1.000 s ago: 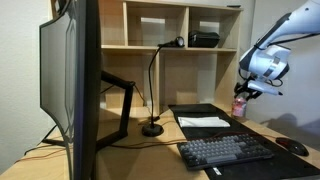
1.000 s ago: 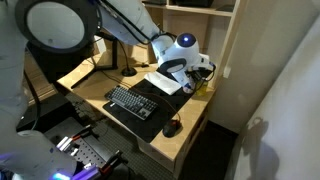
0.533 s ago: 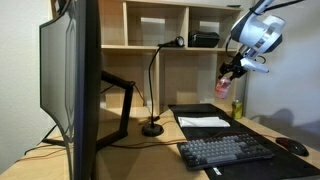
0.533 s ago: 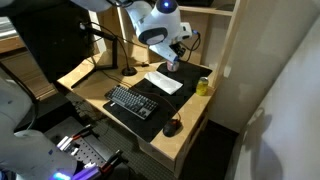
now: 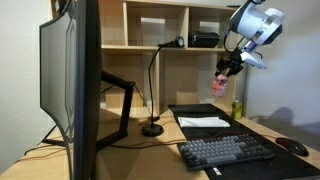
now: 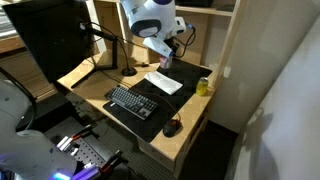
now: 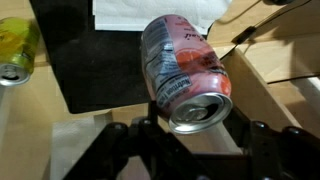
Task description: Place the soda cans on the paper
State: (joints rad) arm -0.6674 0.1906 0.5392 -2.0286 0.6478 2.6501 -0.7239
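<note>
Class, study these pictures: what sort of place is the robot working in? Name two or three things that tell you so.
Most likely an office or home-office workstation. A monitor stands on an arm at the desk, a keyboard lies on a black mat, and a desk lamp stands in front of wooden shelves.

Desk (image 5: 130, 150) bearing a monitor (image 5: 75, 85) on an arm, a lamp (image 5: 152, 90), and a keyboard (image 5: 226, 151) on a black mat (image 5: 190, 110), with a mouse (image 5: 294, 146) just beside the keyboard. The shelf (image 5: 185, 47) behind holds a black box (image 5: 204, 40).

Low, high, wrist-close; desk (image 5: 165, 150) seemingly shared.
</note>
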